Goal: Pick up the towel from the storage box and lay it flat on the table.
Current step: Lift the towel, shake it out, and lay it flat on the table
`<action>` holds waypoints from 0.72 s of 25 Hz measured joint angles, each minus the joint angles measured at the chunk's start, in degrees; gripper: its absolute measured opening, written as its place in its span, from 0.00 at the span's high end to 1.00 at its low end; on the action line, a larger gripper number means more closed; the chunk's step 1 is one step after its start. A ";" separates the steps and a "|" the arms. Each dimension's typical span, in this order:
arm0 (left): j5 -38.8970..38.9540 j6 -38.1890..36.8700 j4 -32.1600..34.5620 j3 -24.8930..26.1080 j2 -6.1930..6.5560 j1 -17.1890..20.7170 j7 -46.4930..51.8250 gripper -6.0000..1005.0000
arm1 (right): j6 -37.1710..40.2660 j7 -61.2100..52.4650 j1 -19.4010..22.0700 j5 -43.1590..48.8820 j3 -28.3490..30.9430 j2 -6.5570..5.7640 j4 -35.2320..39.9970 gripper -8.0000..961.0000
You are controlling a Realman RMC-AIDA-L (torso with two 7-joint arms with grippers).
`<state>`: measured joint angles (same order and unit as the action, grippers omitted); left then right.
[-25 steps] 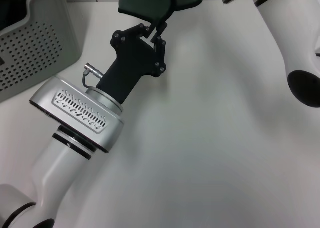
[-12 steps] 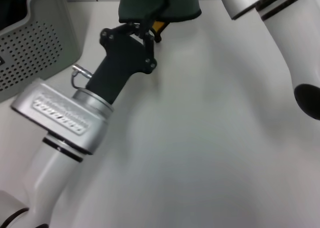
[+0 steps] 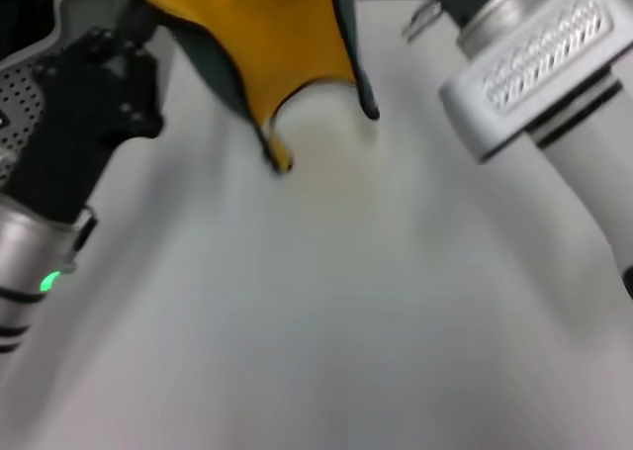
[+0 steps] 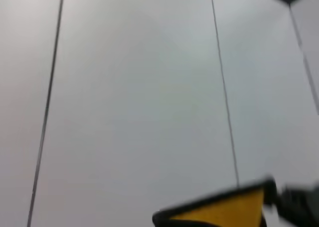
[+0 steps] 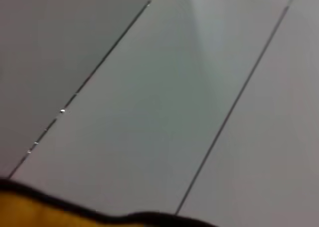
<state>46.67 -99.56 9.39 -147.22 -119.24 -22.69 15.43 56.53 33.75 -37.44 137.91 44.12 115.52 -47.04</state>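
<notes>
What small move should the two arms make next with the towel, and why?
Probably lower it. The towel hangs above the table, yellow side toward the head camera, its lowest corner just over the surface, already outside the storage box. Coming down together while drawing back should lay it flat.

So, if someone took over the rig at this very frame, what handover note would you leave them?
Left gripper: raised at the table's left, beside the storage box; its grip is not visible.
Right gripper: out of view; only the right arm shows at the upper right.
Towel: out of the box, hanging above the table between the arms, yellow side facing the head camera, green edges folding over, lowest corner near the surface. Both wrist views show a yellow edge close by.
Done: towel lifted from the box.
Left: spread it, lower it flat on the table, release.
</notes>
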 joint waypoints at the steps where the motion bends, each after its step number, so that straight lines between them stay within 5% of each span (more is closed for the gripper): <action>1: -0.08 -3.07 -2.52 -0.07 0.01 -0.10 2.90 0.99 | -1.64 -0.12 2.09 2.21 0.69 -0.01 -2.12 0.98; 5: -0.60 -13.83 -7.79 -0.45 0.15 0.21 8.26 0.99 | -6.89 -1.58 9.85 11.53 3.62 -0.11 -9.69 0.98; 10: -2.45 -16.79 -7.25 -0.47 1.60 1.98 9.40 0.99 | -10.29 -6.37 17.17 20.97 5.45 -0.57 -16.79 0.98; 18: -12.33 -17.01 -7.38 -0.53 4.62 3.29 11.30 0.99 | -15.54 -9.84 26.41 27.55 4.75 -4.23 -27.02 0.98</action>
<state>34.34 -116.58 2.01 -147.75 -114.62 -19.41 26.74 40.99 23.91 -11.03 165.46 48.87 111.30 -74.06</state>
